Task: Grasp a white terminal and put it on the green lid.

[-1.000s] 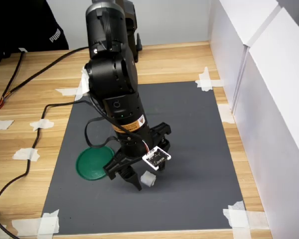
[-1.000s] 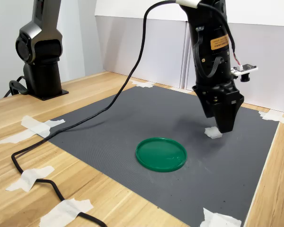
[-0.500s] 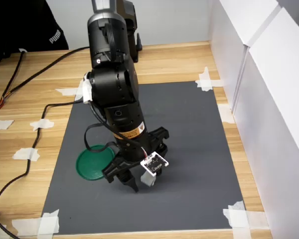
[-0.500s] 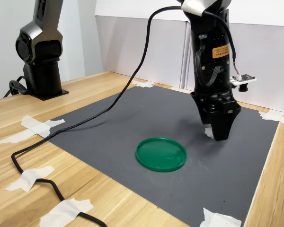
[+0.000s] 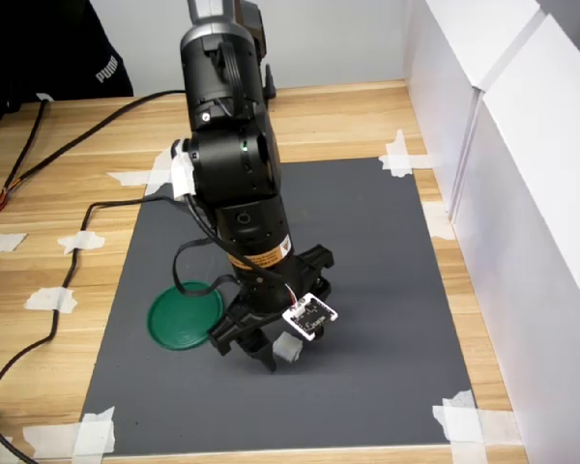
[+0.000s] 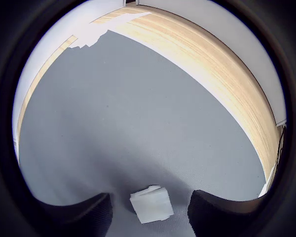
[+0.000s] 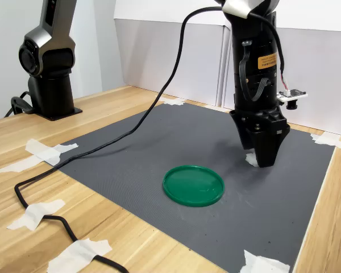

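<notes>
The white terminal (image 6: 151, 203) is a small white block lying on the grey mat. In the wrist view it sits between my two dark fingers (image 6: 84, 213), with a gap on each side. My gripper (image 5: 276, 354) is open and points down at the mat, straddling the white terminal (image 5: 289, 350). In the second exterior view the gripper (image 7: 265, 160) hides most of the terminal (image 7: 250, 160). The green lid (image 5: 184, 317) lies flat on the mat to the first exterior view's left of the gripper. The green lid (image 7: 193, 185) has nothing on it.
The grey mat (image 5: 367, 251) is taped to a wooden table with white tape scraps (image 5: 462, 420) at its corners. White panels (image 5: 522, 193) wall the first exterior view's right. A black cable (image 7: 102, 149) trails across the mat. Another arm's base (image 7: 48, 79) stands at the second exterior view's left.
The gripper has hardly moved, still straddling the white terminal near the mat. The terminal and lid have not moved.
</notes>
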Motion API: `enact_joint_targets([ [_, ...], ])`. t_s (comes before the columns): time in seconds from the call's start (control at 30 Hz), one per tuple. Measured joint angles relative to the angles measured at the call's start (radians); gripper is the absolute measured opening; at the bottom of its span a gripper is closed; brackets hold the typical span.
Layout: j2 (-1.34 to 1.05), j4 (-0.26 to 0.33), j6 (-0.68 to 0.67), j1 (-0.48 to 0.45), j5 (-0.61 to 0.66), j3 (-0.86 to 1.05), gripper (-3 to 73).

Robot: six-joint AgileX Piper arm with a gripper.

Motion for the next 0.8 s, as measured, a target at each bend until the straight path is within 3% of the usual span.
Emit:
enact_joint_targets([
  [0.43,0.007,-0.003,0.004,0.0,-0.001,-0.001,59.6],
  [0.8,0.007,-0.003,0.024,0.0,-0.001,-0.001,27.1],
])
